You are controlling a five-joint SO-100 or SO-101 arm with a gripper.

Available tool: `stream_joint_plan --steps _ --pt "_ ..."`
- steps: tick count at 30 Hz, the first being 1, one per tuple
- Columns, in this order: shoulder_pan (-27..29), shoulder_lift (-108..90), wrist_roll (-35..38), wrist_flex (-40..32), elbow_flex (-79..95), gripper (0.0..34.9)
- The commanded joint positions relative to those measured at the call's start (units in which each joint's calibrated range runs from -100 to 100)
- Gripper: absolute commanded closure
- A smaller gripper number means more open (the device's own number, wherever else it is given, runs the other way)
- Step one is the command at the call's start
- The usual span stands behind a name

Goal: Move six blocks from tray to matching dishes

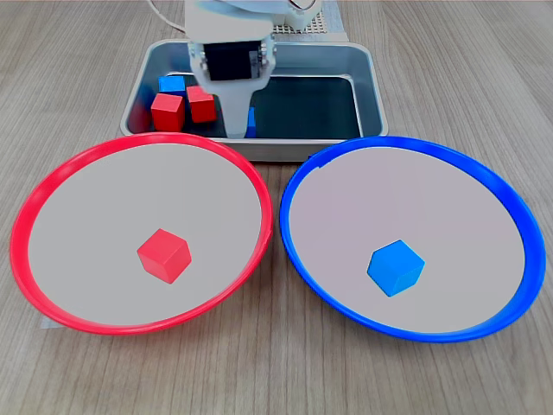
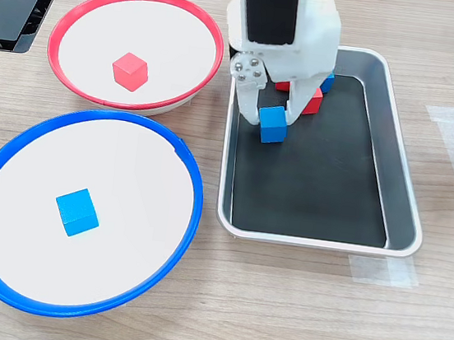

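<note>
Lighting: bright, even, diffuse in both exterior views; shadows soft and faint on the worktop (image 1: 285, 372). Glare: mild sheen on the tray (image 2: 408, 217) walls. Focus: sharp throughout; slight softness at edges.

In the second exterior view, the tray (image 2: 404, 210) floor is bare across centre and lower right. Its upper left is crowded: a blue block (image 2: 273, 124) between the gripper (image 2: 271, 116) fingers, red blocks (image 2: 311, 104) just behind.
</note>
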Motion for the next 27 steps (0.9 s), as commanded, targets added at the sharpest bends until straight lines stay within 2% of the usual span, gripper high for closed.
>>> stream_joint_plan --steps 1,4,6,10,14,15,16,18,19,21,23,25,26,27 --pt "-2.71 -5.5 3.17 4.98 -3.19 34.6" --pt "-7.89 -8.91 3.66 10.01 -9.29 34.6" --pt "-11.65 -9.5 1.66 9.93 -14.75 34.6" --pt "-16.55 -5.5 -4.44 1.34 -23.76 34.6" --pt "-19.75 -0.21 -6.2 -12.94 -22.67 34.5" --pt "-20.12 0.3 -5.76 -15.91 -20.85 31.4" --pt "-20.4 0.3 -5.18 -17.48 -19.3 26.4" --pt "-20.59 -0.46 -3.91 -18.63 -16.39 13.4" --pt "-20.4 -0.89 -3.76 -18.3 -15.94 12.5" --pt "-19.56 -3.11 -3.17 -16.48 -14.21 13.0" --pt "-18.15 -6.01 -2.44 -13.43 -12.66 16.9" --pt "-16.17 -10.27 -0.98 -9.39 -9.2 18.9" --pt "-14.95 -12.23 -0.24 -7.65 -7.47 25.1" --pt "-10.8 -17.27 2.15 -2.37 -2.74 33.2"
